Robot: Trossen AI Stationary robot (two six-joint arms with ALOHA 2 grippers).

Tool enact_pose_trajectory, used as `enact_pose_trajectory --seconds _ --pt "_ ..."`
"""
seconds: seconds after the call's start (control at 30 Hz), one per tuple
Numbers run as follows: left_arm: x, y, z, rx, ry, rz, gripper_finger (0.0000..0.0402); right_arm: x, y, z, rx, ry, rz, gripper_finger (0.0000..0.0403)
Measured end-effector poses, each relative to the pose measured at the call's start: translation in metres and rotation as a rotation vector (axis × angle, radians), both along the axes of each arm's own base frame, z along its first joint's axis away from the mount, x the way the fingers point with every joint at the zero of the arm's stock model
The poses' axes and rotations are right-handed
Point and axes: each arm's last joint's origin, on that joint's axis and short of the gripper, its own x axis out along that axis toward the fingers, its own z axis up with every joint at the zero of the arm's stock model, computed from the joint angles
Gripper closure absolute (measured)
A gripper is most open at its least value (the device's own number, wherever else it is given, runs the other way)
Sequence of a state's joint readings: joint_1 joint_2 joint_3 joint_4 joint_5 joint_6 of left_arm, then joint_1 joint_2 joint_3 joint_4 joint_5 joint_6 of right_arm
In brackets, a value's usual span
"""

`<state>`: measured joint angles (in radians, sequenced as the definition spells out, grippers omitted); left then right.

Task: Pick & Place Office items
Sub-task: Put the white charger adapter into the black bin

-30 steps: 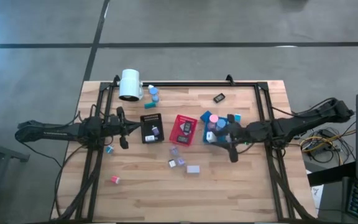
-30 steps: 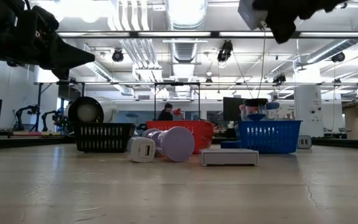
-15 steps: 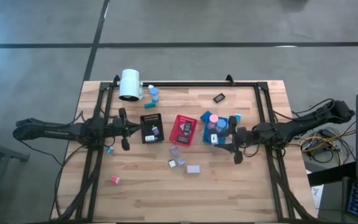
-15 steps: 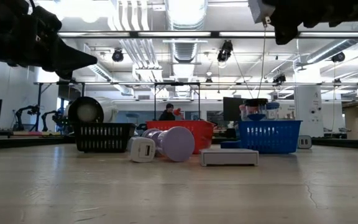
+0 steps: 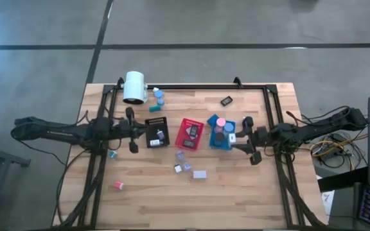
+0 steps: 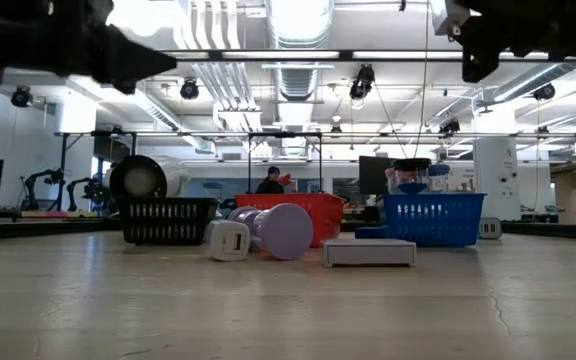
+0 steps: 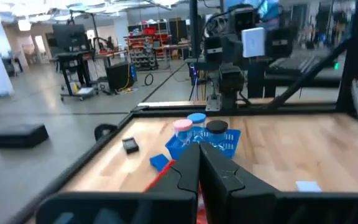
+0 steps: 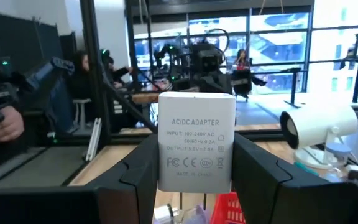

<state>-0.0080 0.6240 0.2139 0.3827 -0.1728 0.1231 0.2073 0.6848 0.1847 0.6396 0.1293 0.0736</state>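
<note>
My right gripper (image 8: 196, 177) is shut on a white AC/DC adapter block (image 8: 196, 142), just right of the blue tray (image 5: 213, 137) that holds pink, blue and black caps. In the high view the adapter (image 5: 232, 136) shows at the fingertips. My left gripper (image 5: 133, 131) is shut on nothing and hovers left of the black tray (image 5: 156, 133). A lavender block (image 5: 180, 155), a white block (image 5: 186, 168) and a grey block (image 5: 200, 174) lie loose on the wood before the red tray (image 5: 189, 133). A pink cap (image 5: 118, 185) lies near the near-left corner. My right gripper pinches the white adapter between its two fingers (image 8: 138, 168), one on each narrow side (image 8: 161, 149), the printed label facing the wrist. The fingers are about level and point toward the table's left. The adapter (image 6: 446, 15) is lifted clear, high above the table.
A big white cylinder (image 5: 134, 87) lies at the far left, with blue caps (image 5: 158, 96) and a teal bit (image 5: 154, 108) beside it. A black bit (image 5: 226, 100) lies at the far side. Black frame rails (image 5: 97, 160) run along both table sides. People show in the room beyond.
My right gripper has drawn back from over the blue tray toward the table's right edge and risen, carrying the white adapter with it. My left gripper has moved a little right toward the black tray and risen.
</note>
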Motion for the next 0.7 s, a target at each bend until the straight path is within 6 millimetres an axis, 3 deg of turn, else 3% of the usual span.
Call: enact_pose_trajectory --seconds 0.27,0.5,0.7 --pt "0.054 -0.019 0.04 0.321 0.103 -0.098 0.0371 0.009 0.002 0.01 0.092 -0.004 0.02 0.025" --pt "0.11 -0.052 0.078 0.572 0.148 -0.2 0.0284 0.029 0.008 0.034 0.139 -0.007 0.121 0.025" --pt "0.147 -0.072 0.106 0.763 0.189 -0.035 0.0192 0.044 0.009 0.057 0.184 -0.039 0.121 0.025"
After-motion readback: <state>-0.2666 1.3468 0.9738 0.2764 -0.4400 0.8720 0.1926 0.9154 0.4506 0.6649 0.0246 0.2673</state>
